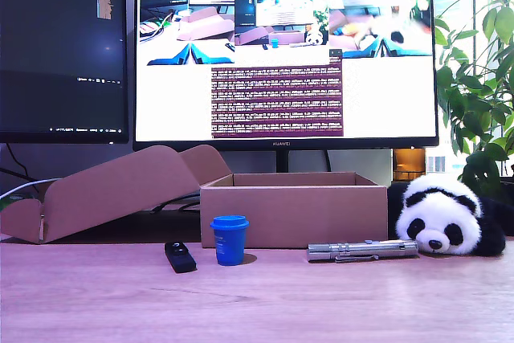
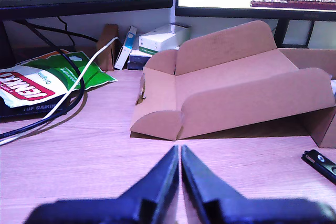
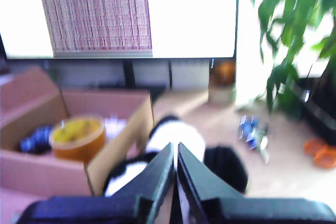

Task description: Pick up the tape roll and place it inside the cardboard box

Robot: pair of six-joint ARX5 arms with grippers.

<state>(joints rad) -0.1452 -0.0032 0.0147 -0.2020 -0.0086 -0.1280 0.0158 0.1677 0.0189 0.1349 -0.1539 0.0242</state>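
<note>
Since the wide glossy brownish-orange tape roll with its yellowish core (image 3: 77, 139) already sits inside the low brown cardboard box with plain straight walls (image 3: 113, 153), what is left to spoil, as I judge it, lies in clearing away. My second tool (image 3: 175, 157) has its jaws together, holding nothing, above the black-and-white plush panda (image 3: 173, 137) just beside the box wall. A careless sweep from there could catch that wall and shift the box, or drag the panda along the wooden worktop (image 1: 257, 303). My first tool (image 2: 180, 155) is likewise pressed together and empty, facing the flattened brown cardboard piece with curved flaps (image 2: 231, 90), and could knock that piece if it advanced. Only the second wrist view looks down into the box and shows the roll, with a blurred blue object beside it that I cannot identify. The exterior view shows only the box's outer front (image 1: 293, 210), with a small blue cup (image 1: 230, 239), a black oblong device (image 1: 180, 256) and a silver flashlight (image 1: 363, 250) before it, but neither arm.
</note>
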